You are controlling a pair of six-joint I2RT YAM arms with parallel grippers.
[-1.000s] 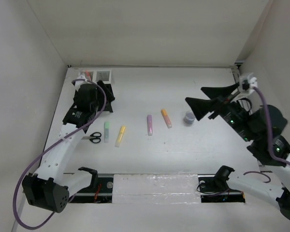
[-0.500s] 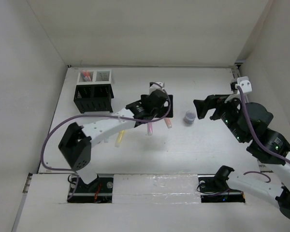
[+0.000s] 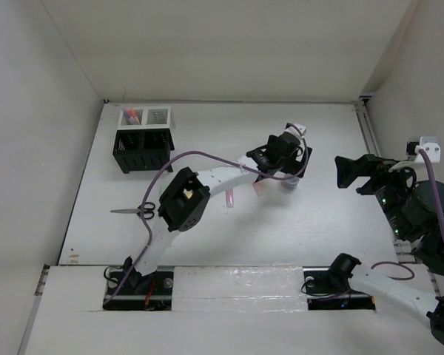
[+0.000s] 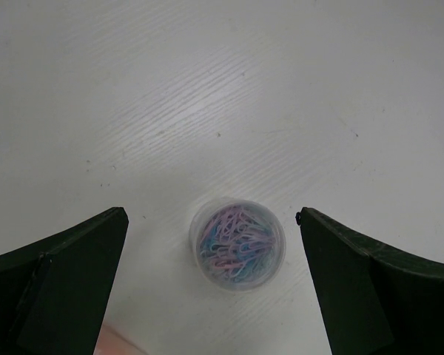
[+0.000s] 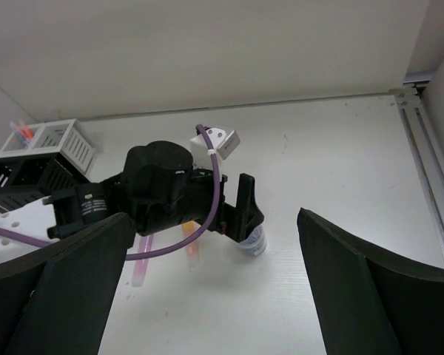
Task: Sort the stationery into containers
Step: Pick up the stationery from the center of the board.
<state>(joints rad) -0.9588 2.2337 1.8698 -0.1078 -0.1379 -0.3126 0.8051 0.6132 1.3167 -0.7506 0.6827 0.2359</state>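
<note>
My left gripper [image 3: 289,157] reaches far right and hovers open over a small round clear tub of coloured paper clips [image 4: 237,244], which lies between its jaws; it touches neither. The tub [image 5: 253,242] also shows in the right wrist view, under the left gripper [image 5: 240,211]. My right gripper [image 3: 353,171] is open and empty, right of the tub. A purple marker [image 3: 228,198] and an orange marker [image 3: 258,189] lie beside the left arm. Black-handled scissors [image 3: 137,211] lie at the left. The black organiser [image 3: 142,151] and the white organiser [image 3: 146,117] stand at the back left. The green and yellow markers are hidden.
A red pen [image 3: 132,115] stands in the white organiser's left compartment. The left arm's elbow [image 3: 183,207] lies low across the table's middle. White walls close in the left, back and right sides.
My left arm has swung from the organisers across the table to right above the paper-clip tub. My right gripper has drawn back to the right, away from the tub.
</note>
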